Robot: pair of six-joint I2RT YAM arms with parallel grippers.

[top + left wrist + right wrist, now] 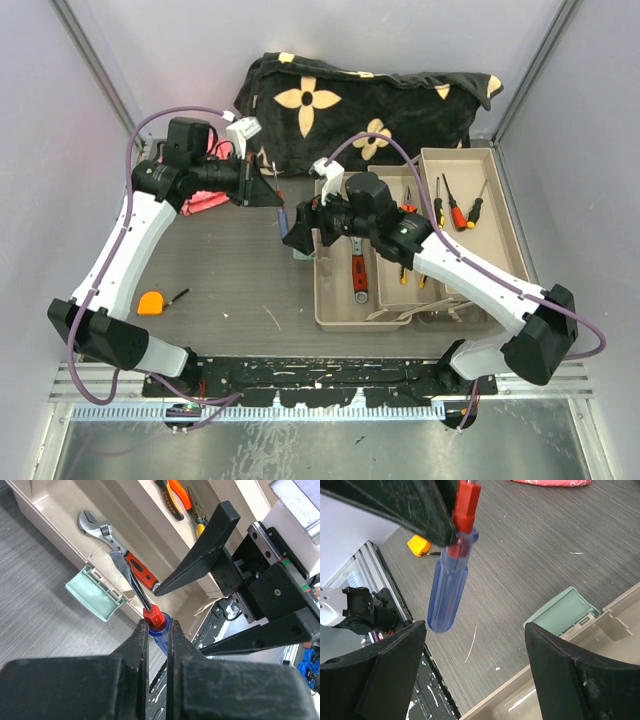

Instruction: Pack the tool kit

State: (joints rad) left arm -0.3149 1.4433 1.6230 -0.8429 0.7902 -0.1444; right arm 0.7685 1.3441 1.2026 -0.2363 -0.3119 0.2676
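Presently: screwdriver [451,587], held aloft beside the beige tray [333,295], at its left wall.
Left claw [157,625] pinches its red collar; right claw [472,627] spread just beside. Likely light, rigid, smooth-handled; grip handle mid-length.

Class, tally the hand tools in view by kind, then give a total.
Screwdrivers: 4, including the blue screwdriver in the left gripper
Pliers: 2
Wrench: 1
Tape measure: 1
Total: 8
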